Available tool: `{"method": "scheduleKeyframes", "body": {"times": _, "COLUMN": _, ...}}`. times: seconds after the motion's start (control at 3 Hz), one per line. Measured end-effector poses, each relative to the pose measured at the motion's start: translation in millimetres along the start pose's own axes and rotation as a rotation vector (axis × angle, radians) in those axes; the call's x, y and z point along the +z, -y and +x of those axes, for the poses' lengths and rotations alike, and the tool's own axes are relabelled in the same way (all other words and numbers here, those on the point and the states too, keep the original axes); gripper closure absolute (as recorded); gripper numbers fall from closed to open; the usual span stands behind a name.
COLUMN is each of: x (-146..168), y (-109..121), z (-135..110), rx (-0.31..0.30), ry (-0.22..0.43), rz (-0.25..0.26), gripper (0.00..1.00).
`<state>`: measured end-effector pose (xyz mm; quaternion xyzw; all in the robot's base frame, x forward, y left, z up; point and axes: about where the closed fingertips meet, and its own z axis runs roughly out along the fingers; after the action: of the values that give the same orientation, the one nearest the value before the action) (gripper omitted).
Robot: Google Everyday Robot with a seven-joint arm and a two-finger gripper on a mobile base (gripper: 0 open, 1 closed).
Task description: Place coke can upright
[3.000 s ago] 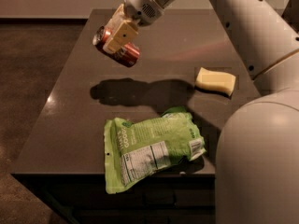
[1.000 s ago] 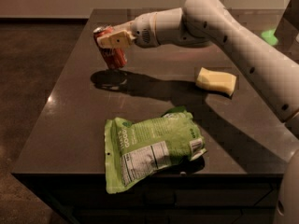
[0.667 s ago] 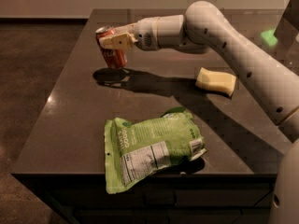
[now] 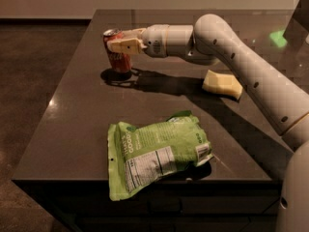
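Observation:
The coke can (image 4: 117, 57) is red with a silver top and stands upright on the dark table (image 4: 82, 110), near its far left part. My gripper (image 4: 118, 41) reaches in from the right and is opening around the can's upper half, its tan fingers (image 4: 126, 44) across the can's front. The white arm stretches back to the right across the table.
A green snack bag (image 4: 157, 153) lies flat near the table's front edge. A yellow sponge (image 4: 221, 84) lies at the right, under the arm. The table's left edge is close to the can, and floor lies beyond it.
The can was held tilted above the table 3 s ago. Now it has come down and stands upright on the surface, still in the gripper.

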<state>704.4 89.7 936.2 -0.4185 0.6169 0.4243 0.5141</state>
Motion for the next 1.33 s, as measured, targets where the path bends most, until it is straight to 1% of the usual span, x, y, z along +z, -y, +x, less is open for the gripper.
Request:
{"method": "scheduleKeyframes", "body": {"times": 0.67, "x": -5.4, "y": 1.3, "z": 9.5, "rx": -0.025, "ry": 0.048, "rz": 0.004, "gripper": 0.39}}
{"method": "scheduleKeyframes", "body": {"times": 1.0, "x": -6.1, "y": -1.0, "z": 13.8, "rx": -0.029, "ry": 0.054, "rz": -0.002, "gripper": 0.17}}
{"method": "scheduleKeyframes", "body": {"times": 1.33, "x": -4.1, "y": -2.9, "z": 14.4, "rx": -0.030, "ry": 0.055, "rz": -0.007, "gripper": 0.00}}
